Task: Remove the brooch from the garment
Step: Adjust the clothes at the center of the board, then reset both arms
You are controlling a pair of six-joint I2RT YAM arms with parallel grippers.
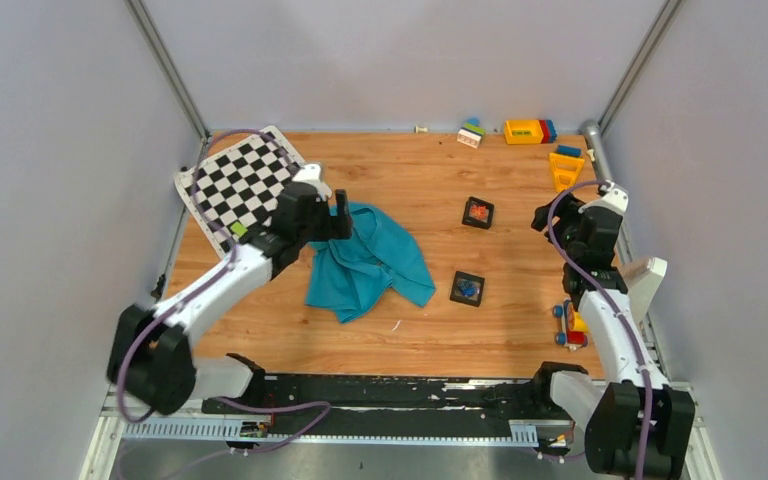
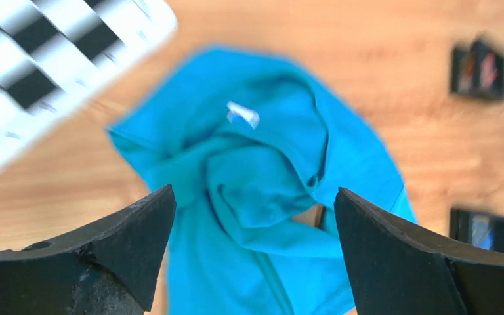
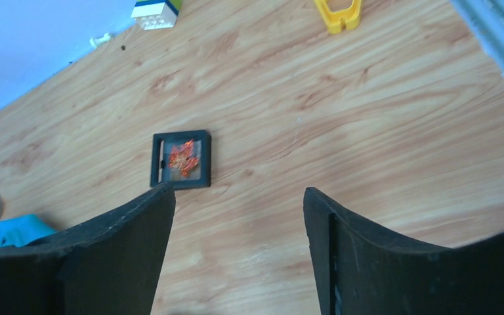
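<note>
The teal-blue garment (image 1: pixel 370 262) lies crumpled on the wooden table, left of centre. In the left wrist view the garment (image 2: pixel 256 184) fills the middle, with its small white label (image 2: pixel 243 114) near the top. No brooch shows on it; it is hidden or too small to tell. My left gripper (image 1: pixel 340 218) hovers over the garment's upper left part, open and empty (image 2: pixel 254 203). My right gripper (image 1: pixel 543 216) is open and empty (image 3: pixel 239 197) over bare wood at the right.
A black box with an orange item (image 1: pixel 477 212) (image 3: pixel 181 159) and another with a blue item (image 1: pixel 468 287) lie right of the garment. A black-and-white checkered mat (image 1: pixel 240 183) lies at the back left. Toy blocks (image 1: pixel 530 131) line the back edge and right side.
</note>
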